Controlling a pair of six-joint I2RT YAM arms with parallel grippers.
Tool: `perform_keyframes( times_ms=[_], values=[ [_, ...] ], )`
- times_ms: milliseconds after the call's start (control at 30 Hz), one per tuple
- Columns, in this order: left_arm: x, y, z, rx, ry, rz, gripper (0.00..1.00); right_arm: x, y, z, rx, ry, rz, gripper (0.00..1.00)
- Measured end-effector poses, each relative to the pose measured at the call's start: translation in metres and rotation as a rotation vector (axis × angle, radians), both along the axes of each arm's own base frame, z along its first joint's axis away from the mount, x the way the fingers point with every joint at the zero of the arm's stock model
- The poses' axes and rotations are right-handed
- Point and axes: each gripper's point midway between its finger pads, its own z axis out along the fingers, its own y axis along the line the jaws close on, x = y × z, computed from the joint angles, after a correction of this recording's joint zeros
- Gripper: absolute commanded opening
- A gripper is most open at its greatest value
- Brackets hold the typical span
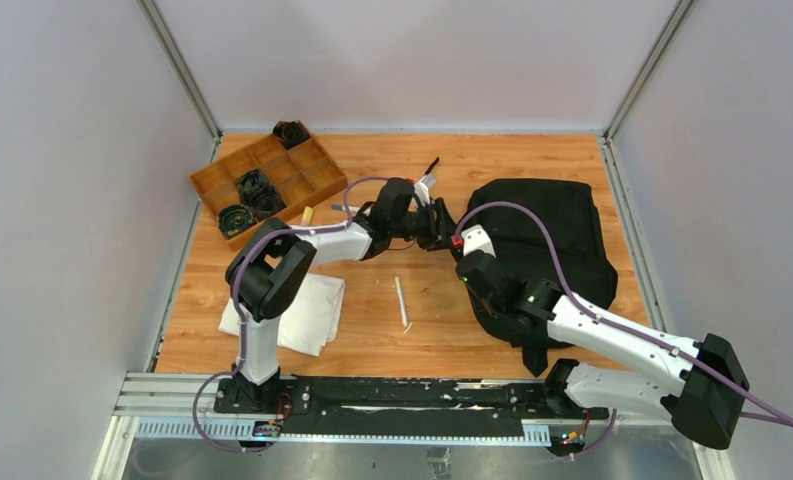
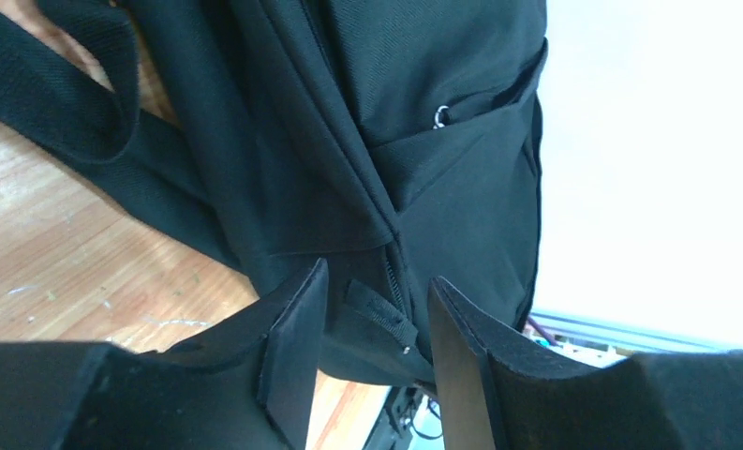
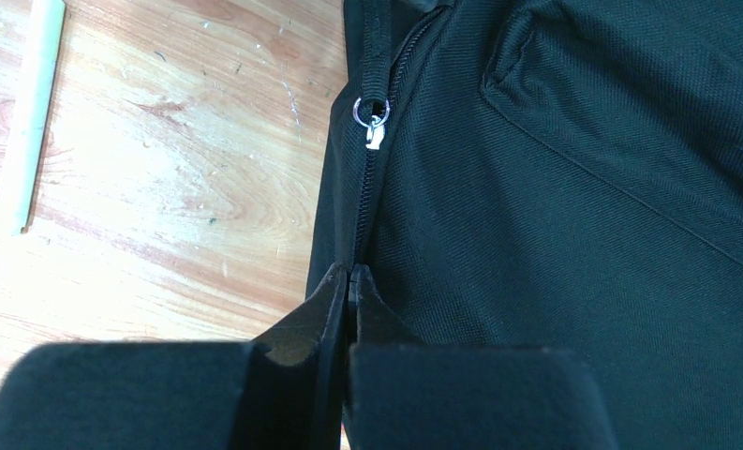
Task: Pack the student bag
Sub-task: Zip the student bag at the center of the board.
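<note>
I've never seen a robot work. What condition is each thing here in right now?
student bag: lying flat on the table.
left gripper: open, jaws straddling a tab on the bag.
right gripper: shut, tips at the bag's zipper seam.
wooden tray: some compartments filled, some empty.
white cloth: folded, flat.

Matt woven-cloth student bag (image 3: 573,206), wooden table (image 3: 161,141)

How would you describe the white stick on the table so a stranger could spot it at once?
Find the black bag on the right of the wooden table. Left of it, on bare wood between it and the folded white cloth, lies the white stick. It is thin and straight, whereas the cloth is broad and flat.
</note>
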Motion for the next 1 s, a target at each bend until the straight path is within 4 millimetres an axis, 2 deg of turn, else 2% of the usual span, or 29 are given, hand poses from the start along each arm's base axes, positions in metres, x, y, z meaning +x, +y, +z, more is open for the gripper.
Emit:
perform_keyframes(
  times_ms=[133,267,300,400,433,733,1000],
  values=[
    [0.001,-0.006,0.001,-0.043,0.018,-0.002,0.33,0.0,0.001,-0.001,0.005,0.001,0.003,0.0],
    [0.001,-0.009,-0.007,-0.048,0.04,-0.007,0.39,0.0,0.002,-0.001,0.008,0.003,0.006,0.0],
    [0.0,-0.009,-0.008,-0.048,0.046,-0.009,0.36,0.0,0.002,-0.001,0.008,0.003,0.006,0.0],
    [0.0,-0.009,-0.01,-0.049,0.054,-0.012,0.04,0.0,0.002,-0.002,0.009,0.003,0.006,0.0],
    [-0.001,-0.01,-0.009,-0.052,0.054,-0.012,0.0,0.0,0.002,-0.002,0.009,0.003,0.006,0.0],
    [0.001,-0.01,-0.007,-0.059,0.042,-0.007,0.0,-0.003,0.001,-0.002,0.023,0.004,0.006,0.0],
    [0.001,-0.011,0.0,-0.068,0.023,-0.022,0.0,-0.014,-0.001,0.011,0.089,0.006,0.031,0.0]
  ],
)
